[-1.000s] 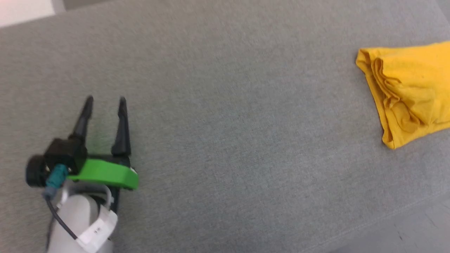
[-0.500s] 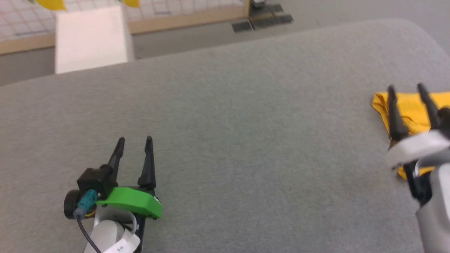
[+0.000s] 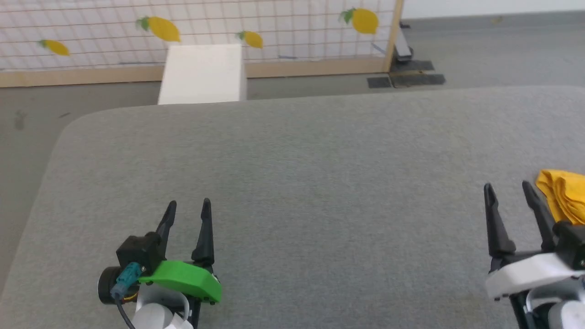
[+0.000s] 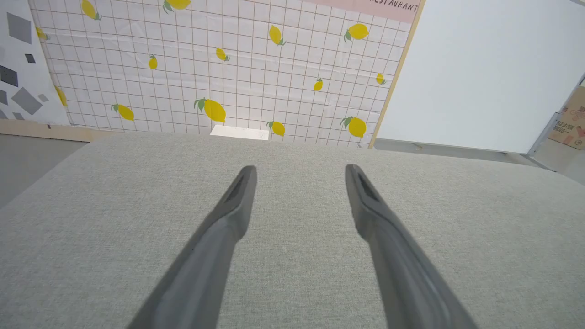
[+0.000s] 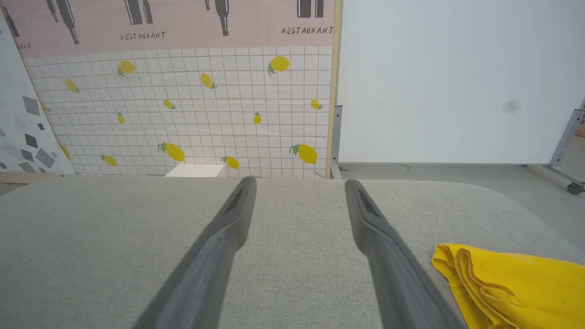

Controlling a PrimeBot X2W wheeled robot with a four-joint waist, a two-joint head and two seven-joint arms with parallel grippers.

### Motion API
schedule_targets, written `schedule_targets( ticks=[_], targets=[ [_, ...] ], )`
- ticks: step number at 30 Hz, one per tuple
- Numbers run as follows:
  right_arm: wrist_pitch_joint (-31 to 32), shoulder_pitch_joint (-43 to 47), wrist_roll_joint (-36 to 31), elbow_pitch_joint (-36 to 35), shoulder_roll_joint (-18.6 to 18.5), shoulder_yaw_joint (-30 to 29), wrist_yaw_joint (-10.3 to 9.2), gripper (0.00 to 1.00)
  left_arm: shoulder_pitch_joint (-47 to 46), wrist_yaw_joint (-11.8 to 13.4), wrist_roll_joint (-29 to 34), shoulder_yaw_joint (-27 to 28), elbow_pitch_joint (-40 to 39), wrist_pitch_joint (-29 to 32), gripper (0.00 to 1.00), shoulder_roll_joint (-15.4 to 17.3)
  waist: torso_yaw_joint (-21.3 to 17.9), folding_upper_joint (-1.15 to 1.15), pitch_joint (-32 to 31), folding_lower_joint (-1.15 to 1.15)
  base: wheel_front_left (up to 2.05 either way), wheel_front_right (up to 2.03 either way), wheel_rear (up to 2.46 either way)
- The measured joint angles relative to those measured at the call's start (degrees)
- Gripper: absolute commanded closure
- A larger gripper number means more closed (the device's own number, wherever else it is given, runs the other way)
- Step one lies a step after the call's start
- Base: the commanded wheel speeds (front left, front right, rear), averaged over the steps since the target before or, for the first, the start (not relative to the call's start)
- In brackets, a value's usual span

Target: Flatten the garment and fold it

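- Lemon-print backdrop (image 3: 91, 32): stands at the far upper left behind the grey floor, a white grid on a wooden base rail.
- Left gripper (image 3: 188, 202): hangs over the lower left of the grey cushion (image 3: 297, 183), fingers pointing away from the robot. Stands released, jaws spread wide, grasping nothing. Shows only bare grey fabric between the two dark fingers in the left wrist view. Carries a green bracket (image 3: 183, 278) at the wrist.
- White box (image 3: 201, 73): sits on the floor just beyond the cushion's far edge, in front of the backdrop, a little right of the left gripper.
- Right gripper (image 3: 507, 185): hovers over the lower right of the cushion, well apart from the left one. Also stands released and wide, holding nothing, with plain fabric in the gap. Carries a white bracket (image 3: 525, 272) at the wrist.
- Garment (image 3: 564, 196): lies bunched and creased in layered folds on the cushion at the far right, just beside the right gripper's outer finger and outside the jaws. Finger and cloth do not touch. Runs off the right edge, print hidden.
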Motion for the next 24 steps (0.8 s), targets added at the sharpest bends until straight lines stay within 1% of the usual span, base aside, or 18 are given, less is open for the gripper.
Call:
schedule_targets(
  ticks=[5, 10, 18, 24],
  targets=[
    [0.0, 3.0, -1.3, -1.2, 2.3, -0.6, 0.00, 0.00, 0.9, 0.5, -0.4, -0.3, 0.3, 0.0, 0.00, -0.1, 2.2, 0.00, -1.5, 0.00, 0.00, 0.00, 0.00],
    [0.1, 4.6, -1.9, -2.2, 3.9, -1.0, 0.00, 0.00, 1.6, 0.6, -0.9, -0.3, 0.4, 0.0, 0.00, -0.2, 3.2, 0.00, -2.5, 0.00, 0.00, 0.00, 0.00],
    [0.5, 5.9, -1.9, -3.4, 5.0, -1.6, 0.00, 0.00, 1.8, 1.0, -1.5, -0.3, 0.5, 0.0, 0.00, -0.2, 3.1, 0.00, -2.7, 0.00, 0.00, 0.00, 0.00],
    [0.6, 6.3, -1.6, -3.7, 5.1, -1.9, 0.00, 0.00, 2.1, 1.2, -1.5, -0.4, 0.6, 0.0, 0.00, -0.2, 2.9, 0.00, -2.6, 0.00, 0.00, 0.00, 0.00]
  ],
)
